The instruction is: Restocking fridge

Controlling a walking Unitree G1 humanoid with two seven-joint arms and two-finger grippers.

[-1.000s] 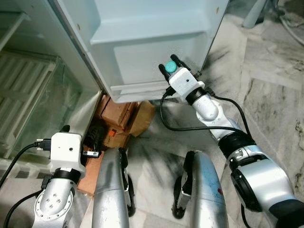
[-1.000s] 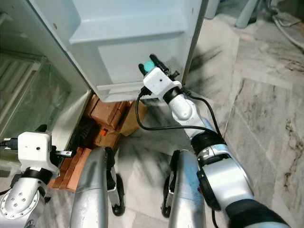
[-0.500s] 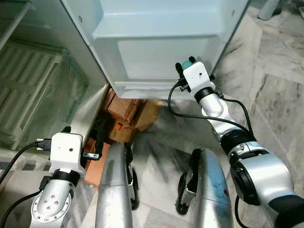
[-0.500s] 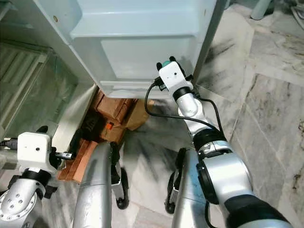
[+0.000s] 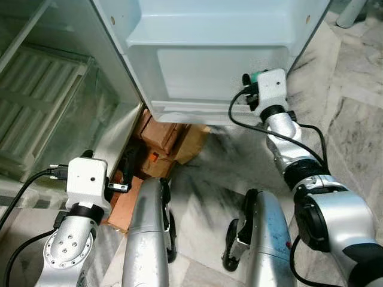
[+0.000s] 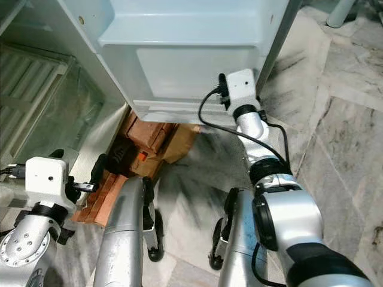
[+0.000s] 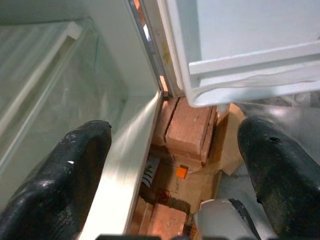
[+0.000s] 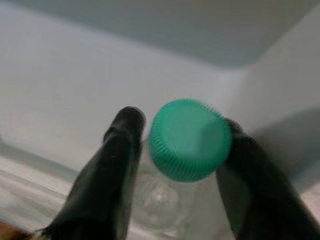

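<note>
My right gripper (image 5: 254,84) is shut on a clear bottle (image 8: 159,199) with a green cap (image 8: 190,139). One black finger (image 8: 119,165) lies on each side of the neck. It holds the bottle against the right end of the white fridge door's bottom shelf (image 5: 203,72), with the green cap (image 5: 258,75) just showing above the wrist. My left gripper (image 7: 172,170) is open and holds nothing. It hangs low by the fridge's base, pointing at the bricks (image 7: 185,125) under the door.
The open fridge body with its glass-fronted drawer (image 5: 54,107) stands to the left. Bricks and cardboard (image 5: 164,140) lie on the floor under the door. My two silver legs (image 5: 146,239) stand on grey marble floor (image 5: 353,119), which is free to the right.
The whole view has shifted as the camera moved. My right arm has moved down and to the right, still gripping the bottle at the door shelf. The left gripper stays open and low.
</note>
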